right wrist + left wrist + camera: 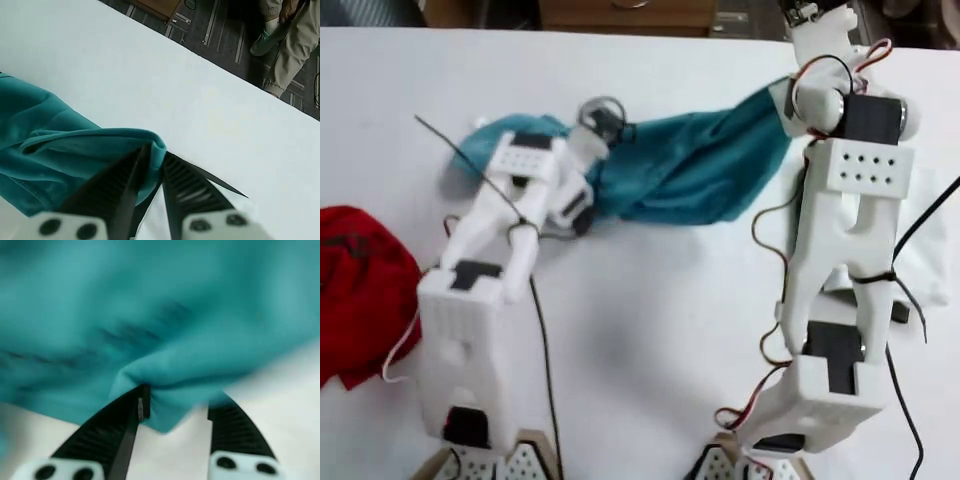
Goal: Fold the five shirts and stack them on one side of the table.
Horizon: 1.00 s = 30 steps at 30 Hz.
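Teal shirt (680,170) stretched across the tabletop (650,330) between both arms.
Right jaws pinch one fold; left jaws stand open astride another edge. If the right arm pulls now, the cloth could slip free and bunch.

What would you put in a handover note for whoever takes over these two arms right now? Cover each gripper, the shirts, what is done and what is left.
Left gripper: open, with a fold of the teal shirt between its fingers.
Right gripper: shut on the teal shirt's other end, near the far edge of the table.
Teal shirt: stretched between the two arms, unfolded.
Red shirt: bunched at the table's left edge.
Done: no folded stack in sight.
Left: fold the teal shirt, then the red one and the rest, and stack them on one side.
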Each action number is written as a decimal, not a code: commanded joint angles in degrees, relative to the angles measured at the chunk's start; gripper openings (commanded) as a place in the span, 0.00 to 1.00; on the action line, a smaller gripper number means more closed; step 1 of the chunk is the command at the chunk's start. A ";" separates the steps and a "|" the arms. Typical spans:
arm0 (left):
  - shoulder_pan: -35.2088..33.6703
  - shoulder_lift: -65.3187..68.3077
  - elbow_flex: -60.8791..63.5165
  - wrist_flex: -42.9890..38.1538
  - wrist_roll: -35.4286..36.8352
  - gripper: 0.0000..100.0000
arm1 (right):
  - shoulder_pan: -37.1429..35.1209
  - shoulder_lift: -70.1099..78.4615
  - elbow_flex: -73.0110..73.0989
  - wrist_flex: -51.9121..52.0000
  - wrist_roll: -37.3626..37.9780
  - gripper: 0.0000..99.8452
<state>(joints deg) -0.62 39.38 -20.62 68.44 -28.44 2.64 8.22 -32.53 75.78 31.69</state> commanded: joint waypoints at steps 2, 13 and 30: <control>-4.31 5.01 -20.09 6.15 0.09 0.19 | -0.22 -3.65 -0.35 -1.01 -0.35 0.02; -4.92 15.03 -46.99 17.67 0.26 0.19 | -0.22 -3.65 -0.35 -1.01 -0.35 0.02; -4.75 20.22 -51.74 21.27 3.69 0.19 | -0.22 -3.65 -0.35 -1.01 -0.35 0.02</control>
<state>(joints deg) -5.80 59.96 -70.02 88.92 -25.45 2.55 8.22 -32.53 75.78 31.69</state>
